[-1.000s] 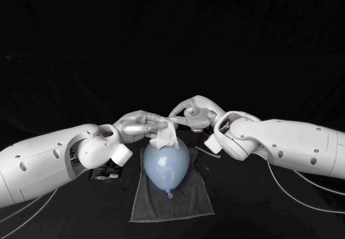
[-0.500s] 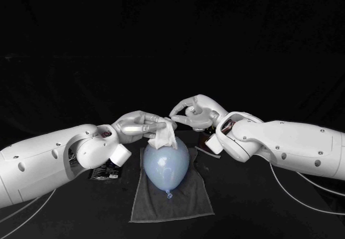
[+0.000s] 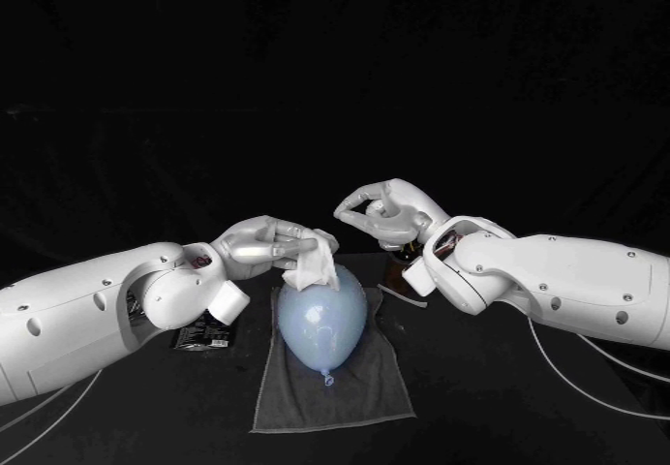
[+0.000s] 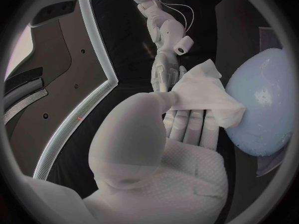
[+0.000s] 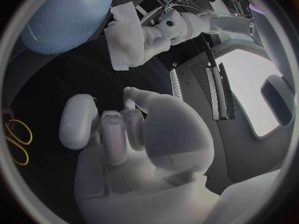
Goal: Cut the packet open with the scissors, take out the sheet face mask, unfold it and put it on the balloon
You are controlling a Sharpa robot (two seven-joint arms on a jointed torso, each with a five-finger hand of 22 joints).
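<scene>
**Folded mask held against the balloon by the left hand**

The sheet face mask point(image 3: 313, 266), white and bunched in folds, is gripped between the thumb and fingers of the left hand point(image 3: 262, 246). The mask hangs from that hand, and its lower part lies against the far, rounded end of the balloon point(image 3: 324, 312). In the left wrist view the mask point(image 4: 202, 92) is seen clamped at its edge by the left hand point(image 4: 162, 154), with the loose part resting on the side of the balloon point(image 4: 264, 102).

The pale blue balloon is laid on a grey cloth point(image 3: 342, 392), which is spread on the black desk point(image 3: 489, 387). Its knot point(image 3: 329, 380) is turned toward the robot.

The right hand point(image 3: 380, 215) is held above the desk, near the mask and to the right of the balloon, touching neither. Its fingers are curled in, with the thumb brought to a fingertip, and nothing is held. In the right wrist view the curled, empty right hand point(image 5: 118, 129) is seen apart from the mask point(image 5: 126, 40) and the balloon point(image 5: 62, 12).

1 dark packet point(image 3: 207, 335) is laid flat on the desk beside the cloth, partly under the left forearm.
</scene>
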